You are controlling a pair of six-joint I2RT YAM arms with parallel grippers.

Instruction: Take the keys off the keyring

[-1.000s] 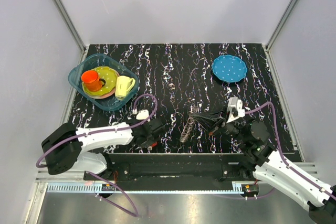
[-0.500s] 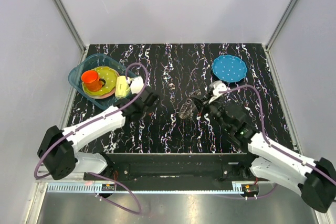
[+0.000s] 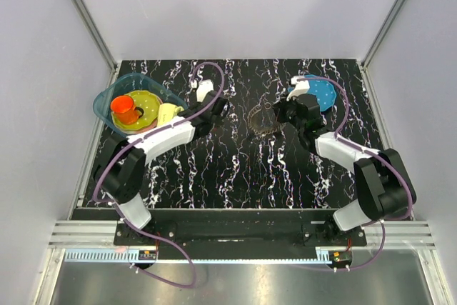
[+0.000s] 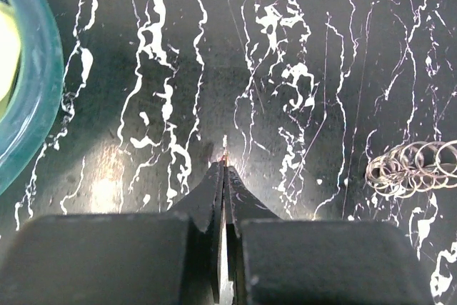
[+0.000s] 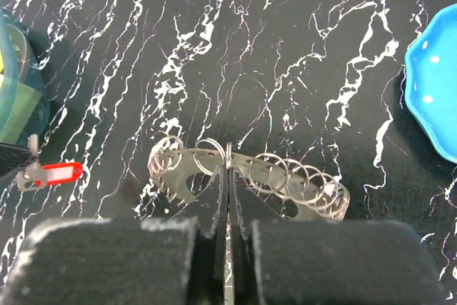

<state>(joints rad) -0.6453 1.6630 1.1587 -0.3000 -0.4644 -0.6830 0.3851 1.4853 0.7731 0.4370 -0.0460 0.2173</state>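
The keyring (image 5: 314, 187) sits centre-frame, pinched by the closed right end effector (image 5: 228, 166). We judge one red key (image 5: 61, 173) already off it, seemingly nipped in the closed left end effector (image 4: 223, 169); further keys we cannot see.

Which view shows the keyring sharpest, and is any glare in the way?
Right wrist: keyring crisp, evenly lit; the right gripper has a blurred body filling the foreground. Left wrist: keyring cut off at the right edge, warm glare on the table. Top external: keyring small, dim.

Keyring (image 5: 307, 191) tight in right pincer (image 5: 227, 171)
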